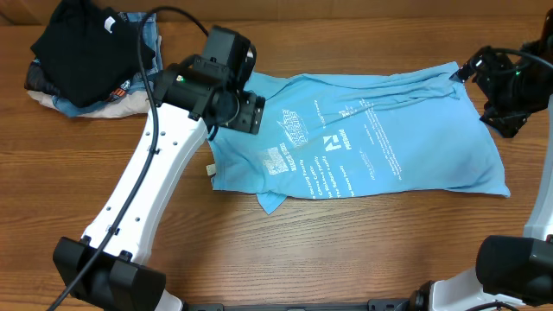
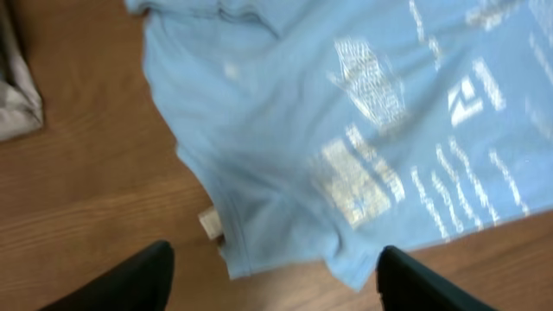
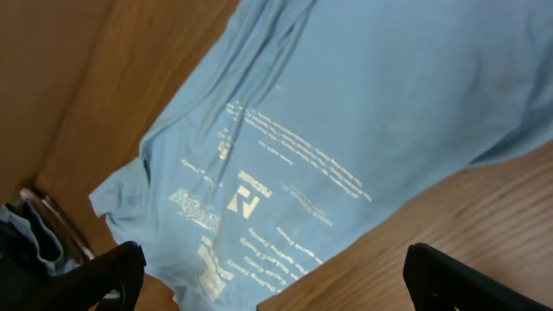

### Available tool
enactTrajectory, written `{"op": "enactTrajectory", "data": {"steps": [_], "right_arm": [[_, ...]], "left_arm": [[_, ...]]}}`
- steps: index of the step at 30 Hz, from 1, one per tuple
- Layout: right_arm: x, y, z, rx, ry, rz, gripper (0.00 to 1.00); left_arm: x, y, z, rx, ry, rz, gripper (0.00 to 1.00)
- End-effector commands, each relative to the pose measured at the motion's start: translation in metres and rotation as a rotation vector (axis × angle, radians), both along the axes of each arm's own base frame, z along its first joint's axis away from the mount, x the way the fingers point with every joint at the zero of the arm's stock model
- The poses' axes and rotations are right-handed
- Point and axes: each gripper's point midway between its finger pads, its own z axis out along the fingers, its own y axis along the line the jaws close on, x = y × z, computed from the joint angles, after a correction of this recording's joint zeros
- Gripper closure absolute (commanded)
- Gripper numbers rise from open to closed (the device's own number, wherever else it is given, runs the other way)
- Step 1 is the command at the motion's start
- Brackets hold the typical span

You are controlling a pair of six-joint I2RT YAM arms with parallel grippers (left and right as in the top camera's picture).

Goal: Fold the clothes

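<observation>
The light sky-blue T-shirt [image 1: 380, 130] lies flattened across the middle of the table, white lettering up. One small corner sticks out at its front edge, and a small white tag [image 1: 210, 170] sits at its left edge. My left gripper [image 1: 251, 114] hovers over the shirt's left end, open and empty. In the left wrist view its fingers [image 2: 276, 289] straddle the shirt's [image 2: 346, 130] lower corner near the tag [image 2: 210, 223]. My right gripper [image 1: 467, 72] is above the shirt's far right corner. In the right wrist view it [image 3: 276, 276] is open and empty above the shirt [image 3: 363, 112].
A pile of other clothes sits at the back left: a black garment [image 1: 86, 47] on top of denim and beige pieces [image 1: 130, 99]. It also shows in the left wrist view [image 2: 17, 95] and the right wrist view [image 3: 34, 242]. Bare wooden table [image 1: 346, 250] lies in front of the shirt.
</observation>
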Motion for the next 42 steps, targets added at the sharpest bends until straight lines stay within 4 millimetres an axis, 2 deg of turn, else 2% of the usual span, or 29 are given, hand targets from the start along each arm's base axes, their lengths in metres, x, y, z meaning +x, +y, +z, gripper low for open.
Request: {"op": "enactTrajectory", "data": {"steps": [1,6,9,13,16,22,26,32,37,42], "right_arm": [[-0.004,-0.004,0.008,-0.051,-0.012,0.006,0.00],[-0.006,-0.007,0.007,-0.069,0.001,-0.001,0.00],[-0.006,-0.008,0.007,-0.076,-0.002,0.004,0.00],[-0.009,-0.016,0.005,-0.118,0.019,-0.012,0.00],[-0.010,-0.019,0.004,-0.135,0.024,-0.018,0.00],[-0.005,-0.020,0.006,-0.140,0.005,-0.020,0.00],[-0.003,-0.021,0.007,-0.143,-0.007,-0.021,0.00],[0.001,-0.022,0.008,-0.147,-0.021,-0.021,0.00],[0.001,-0.022,0.008,-0.148,-0.022,-0.022,0.00],[0.002,-0.023,0.009,-0.149,-0.027,-0.022,0.00]], "left_arm": [[-0.019,-0.017,-0.004,-0.027,0.068,-0.046,0.24],[-0.044,-0.037,-0.018,0.073,0.094,-0.120,0.16],[-0.058,-0.047,-0.027,0.073,0.126,-0.090,0.16],[-0.081,-0.041,-0.047,0.090,0.232,0.022,0.21],[-0.100,-0.036,-0.068,0.085,0.328,0.100,0.21],[-0.127,-0.038,-0.109,0.044,0.454,0.186,0.23],[-0.132,-0.037,-0.132,0.044,0.461,0.216,0.27],[-0.124,-0.049,-0.152,0.006,0.399,0.210,0.30],[-0.119,-0.035,-0.160,0.061,0.356,0.326,0.30],[-0.119,-0.031,-0.170,0.084,0.371,0.364,0.28]]}}
